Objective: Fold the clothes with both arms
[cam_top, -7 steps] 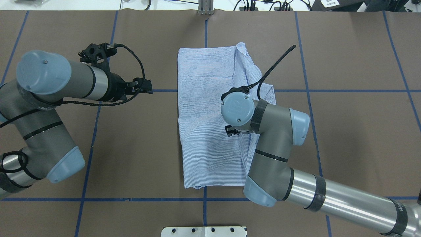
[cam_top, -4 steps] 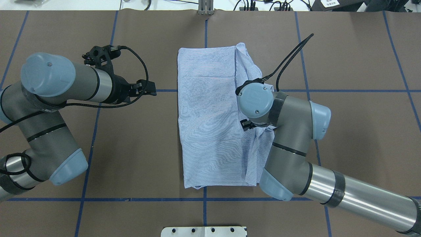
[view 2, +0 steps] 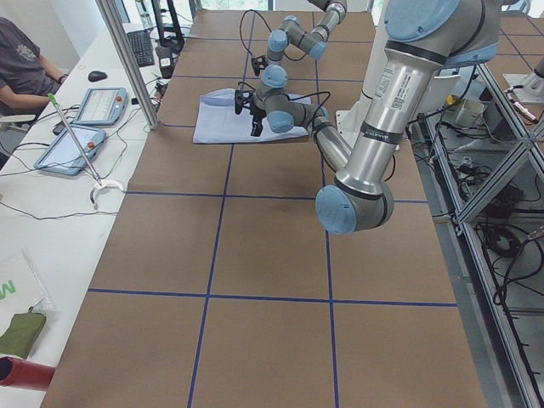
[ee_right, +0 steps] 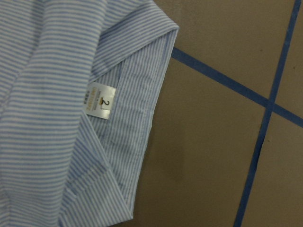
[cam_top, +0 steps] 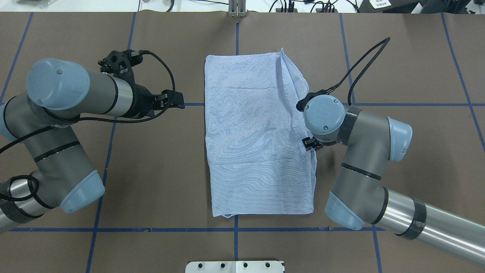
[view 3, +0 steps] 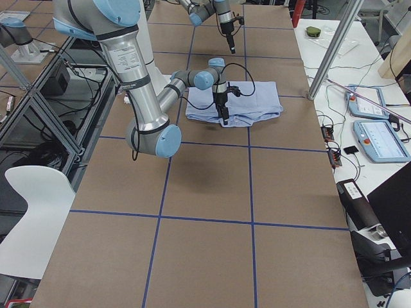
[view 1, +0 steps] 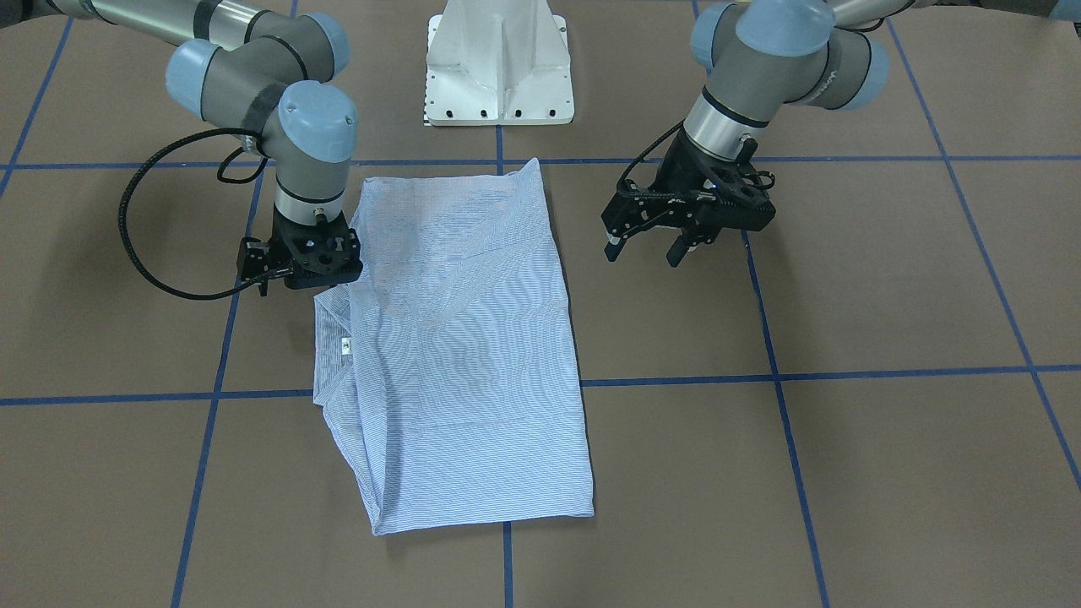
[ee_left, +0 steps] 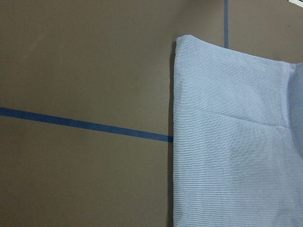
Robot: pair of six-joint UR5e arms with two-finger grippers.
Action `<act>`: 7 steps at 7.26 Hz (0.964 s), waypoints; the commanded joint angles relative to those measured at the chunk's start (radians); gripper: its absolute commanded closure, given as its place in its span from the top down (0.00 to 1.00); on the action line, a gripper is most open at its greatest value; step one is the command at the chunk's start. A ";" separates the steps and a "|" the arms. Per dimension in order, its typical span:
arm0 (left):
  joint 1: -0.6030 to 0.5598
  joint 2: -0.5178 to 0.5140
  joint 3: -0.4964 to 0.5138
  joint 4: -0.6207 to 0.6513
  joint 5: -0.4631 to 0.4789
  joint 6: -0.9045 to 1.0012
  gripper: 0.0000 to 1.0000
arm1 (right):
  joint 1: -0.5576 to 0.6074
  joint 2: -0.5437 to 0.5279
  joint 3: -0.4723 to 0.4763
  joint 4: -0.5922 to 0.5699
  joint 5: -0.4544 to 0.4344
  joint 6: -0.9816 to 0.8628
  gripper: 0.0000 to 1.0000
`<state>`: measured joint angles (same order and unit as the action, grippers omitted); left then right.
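My right claw (cam_top: 310,145) points straight down at the shirt's (cam_top: 257,144) edge on my right side. Its tips are spread apart on the striped cloth beside the collar (ee_right: 137,118), as far as the side and overhead views show. My left claw (view 1: 643,252) hangs above the bare brown worktop (cam_top: 151,170), its fingers spread apart and holding nothing. It is near the shirt's straight folded edge on my left but clear of it.

The shirt lies folded into a long panel at the middle of the worktop, running away from my white base (view 1: 500,67) and mostly flat. Along its right side the cloth is loose and rumpled, with a diagonal crease at the far corner. My right wrist camera looks down on the open collar and the small white label (ee_right: 100,100) marked "2". My left wrist camera shows the shirt's smooth edge, where a blue tape line (ee_left: 85,124) runs up to it. A seated person (view 2: 21,64) is partly in view at the side desk beyond the worktop.
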<state>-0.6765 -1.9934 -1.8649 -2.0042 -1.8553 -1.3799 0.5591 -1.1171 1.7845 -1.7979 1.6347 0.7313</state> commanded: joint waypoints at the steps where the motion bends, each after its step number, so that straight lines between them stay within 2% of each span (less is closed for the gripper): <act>1: 0.000 -0.007 -0.008 0.001 -0.004 -0.001 1.00 | 0.045 0.025 0.016 0.023 0.019 -0.017 1.00; 3: 0.000 -0.005 -0.011 0.001 0.002 0.001 1.00 | 0.050 0.046 -0.026 0.208 0.033 -0.010 1.00; 5: -0.003 -0.007 -0.013 0.004 0.037 0.004 1.00 | 0.048 0.133 -0.169 0.299 0.033 -0.006 1.00; 7: -0.001 -0.022 -0.013 0.007 0.047 0.009 1.00 | 0.053 0.135 -0.233 0.383 0.031 -0.007 1.00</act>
<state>-0.6782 -2.0084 -1.8772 -1.9984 -1.8160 -1.3739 0.6099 -0.9893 1.5953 -1.4610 1.6664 0.7246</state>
